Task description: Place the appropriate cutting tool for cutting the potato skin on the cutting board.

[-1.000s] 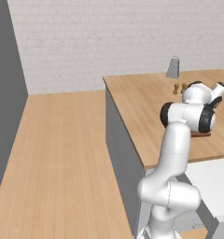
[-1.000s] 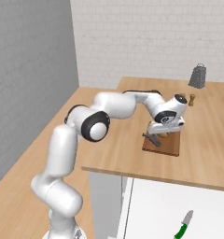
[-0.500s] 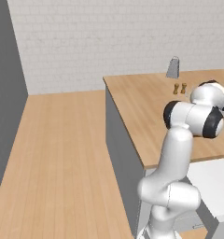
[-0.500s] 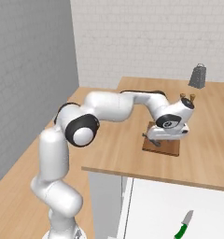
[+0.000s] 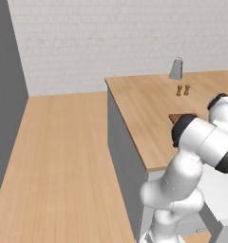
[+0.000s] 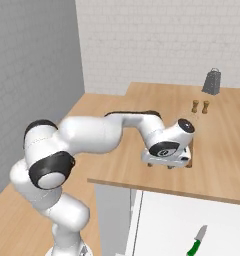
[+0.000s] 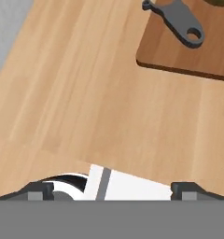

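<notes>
The cutting tool, a slender dark grey peeler with a hole in its handle, lies flat on the reddish-brown cutting board at the top right of the hand view. A dark yellowish sliver at the top edge there looks like the potato. My gripper is open, its two fingertips far apart with nothing between them, and it hangs over the counter's front edge, well back from the board. In the right base view my hand covers most of the cutting board. A corner of the cutting board peeks out behind my arm.
A tall grey grater stands at the back of the light wood counter. Two tiny wooden shakers stand between it and the board. A green-handled knife lies on the white surface below the counter's front edge.
My hand has drawn back from over the board toward the counter's front edge. The peeler, at the fingers a second ago, now lies free on the board.
</notes>
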### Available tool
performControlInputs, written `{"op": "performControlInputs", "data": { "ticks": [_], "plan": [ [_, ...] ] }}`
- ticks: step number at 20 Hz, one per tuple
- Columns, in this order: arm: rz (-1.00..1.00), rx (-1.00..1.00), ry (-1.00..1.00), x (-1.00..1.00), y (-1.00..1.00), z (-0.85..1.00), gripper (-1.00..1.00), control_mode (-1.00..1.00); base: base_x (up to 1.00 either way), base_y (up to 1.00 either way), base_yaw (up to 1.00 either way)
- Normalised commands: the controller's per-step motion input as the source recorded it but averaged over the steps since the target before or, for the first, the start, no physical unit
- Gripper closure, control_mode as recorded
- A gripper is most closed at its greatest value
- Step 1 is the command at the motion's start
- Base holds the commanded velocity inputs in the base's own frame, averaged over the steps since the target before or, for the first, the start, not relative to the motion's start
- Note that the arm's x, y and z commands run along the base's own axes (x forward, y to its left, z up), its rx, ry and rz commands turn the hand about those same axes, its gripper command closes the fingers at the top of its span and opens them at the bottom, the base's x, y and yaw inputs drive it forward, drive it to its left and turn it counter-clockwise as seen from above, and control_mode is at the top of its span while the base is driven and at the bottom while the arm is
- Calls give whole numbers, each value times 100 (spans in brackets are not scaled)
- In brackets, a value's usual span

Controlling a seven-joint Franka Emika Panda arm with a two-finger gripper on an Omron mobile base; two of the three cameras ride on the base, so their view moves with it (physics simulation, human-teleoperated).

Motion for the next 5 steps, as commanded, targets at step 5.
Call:
{"op": "performControlInputs", "data": {
  "ticks": [5],
  "plan": [
    [-23,-6,0,-86,31,15,-100,-100,0,0,0]
  ]
}}
